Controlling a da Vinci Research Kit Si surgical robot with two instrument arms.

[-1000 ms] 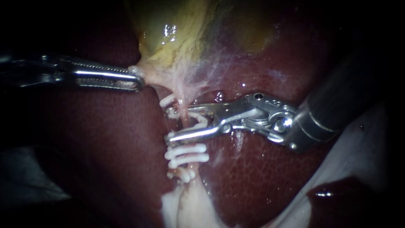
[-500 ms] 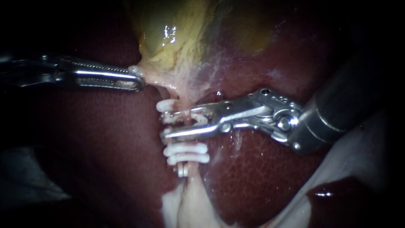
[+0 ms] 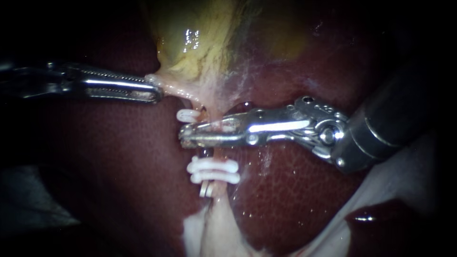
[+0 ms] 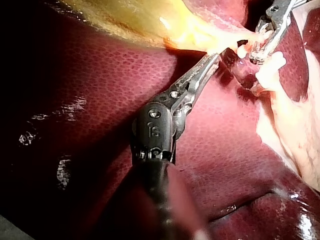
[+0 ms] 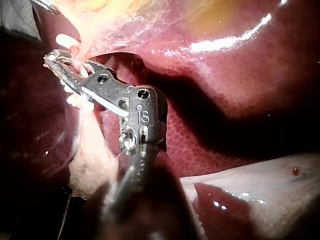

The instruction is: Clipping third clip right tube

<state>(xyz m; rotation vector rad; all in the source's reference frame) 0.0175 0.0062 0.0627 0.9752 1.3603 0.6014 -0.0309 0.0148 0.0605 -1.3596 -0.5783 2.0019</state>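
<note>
Left instrument, right instrument: polished glossy metal, left one's inner faces toothed. Clips: white, plastic-looking, smooth. Liver: wet, glossy, finely pebbled. Gallbladder: slick.

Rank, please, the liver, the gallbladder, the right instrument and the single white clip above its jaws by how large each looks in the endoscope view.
1. liver, filling most of the view.
2. gallbladder and right instrument: much alike, and the instrument is nearer the camera, so unranked.
3. white clip, smallest.
</note>
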